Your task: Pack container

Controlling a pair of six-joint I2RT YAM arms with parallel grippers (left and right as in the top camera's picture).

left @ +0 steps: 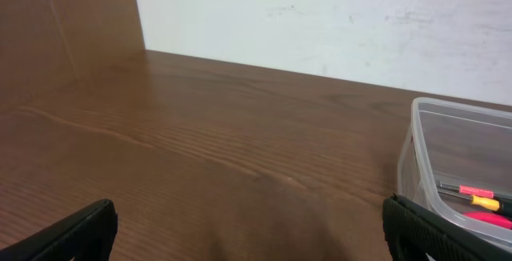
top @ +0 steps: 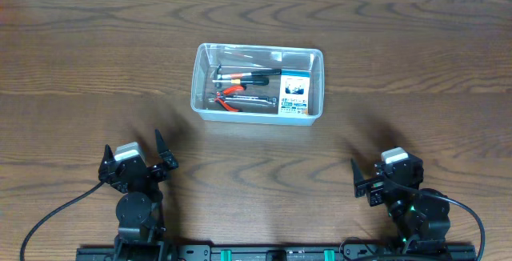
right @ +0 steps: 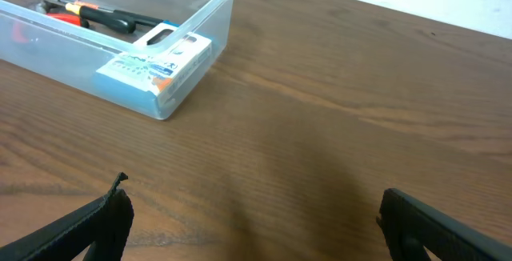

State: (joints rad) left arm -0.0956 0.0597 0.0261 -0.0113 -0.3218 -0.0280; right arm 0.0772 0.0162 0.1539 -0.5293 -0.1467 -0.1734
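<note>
"Black jaws, both pairs. What are they doing?"

"Left and right alike are spread wide and hold nothing, well above the wooden surface (top: 96,69)."

"And the container (top: 256,47)?"

"Ahead of both pairs, roughly midway between them and well apart from either. Inside lie red-handled pliers (top: 230,103), a black-handled tool (top: 254,74) and a blue-and-white box (top: 294,94), the box at the end nearer the right jaws."

"What's left?"

"Little, I'd judge. I see nothing loose outside it and no lid in view, so packing looks done."
</note>
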